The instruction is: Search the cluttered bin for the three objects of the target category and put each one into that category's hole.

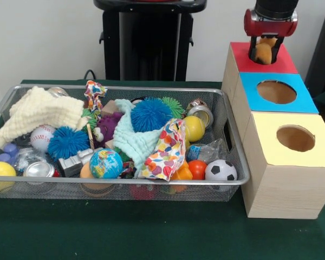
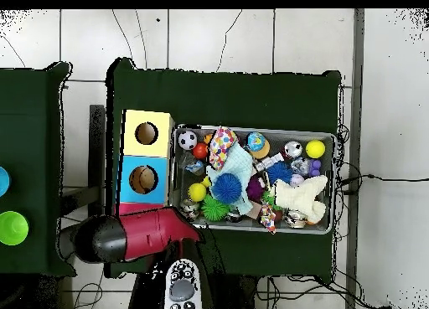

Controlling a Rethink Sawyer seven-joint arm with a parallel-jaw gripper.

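My gripper hangs at the top right, just above the red-topped box. It is shut on an orange-brown furry creature. The blue-topped box stands in front of it, and its round hole is uncovered; it also shows in the overhead view. The wire mesh bin lies left of the boxes, full of clutter. A purple soft toy lies in its middle. I see no pale yellow duck. In the overhead view my arm hides the gripper and the red box.
The yellow-topped box stands nearest the camera. The bin holds blue spiky puffballs, a globe ball, a soccer ball, a yellow ball, cans and cloths. The black pedestal stands behind.
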